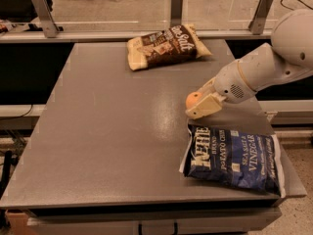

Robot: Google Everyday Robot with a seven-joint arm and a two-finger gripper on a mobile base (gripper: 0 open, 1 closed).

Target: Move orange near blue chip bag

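Note:
The orange (192,99) is a small round fruit held between the cream fingers of my gripper (199,104), a little above the grey table, just above the top left corner of the blue chip bag (233,157). The bag lies flat at the front right of the table, its white lettering facing up. My white arm reaches in from the right edge. Most of the orange is hidden by the fingers.
A brown-and-cream chip bag (166,45) lies at the back of the table (107,131). A glass barrier with metal posts (176,6) runs behind the table. The table's right edge is close to the blue bag.

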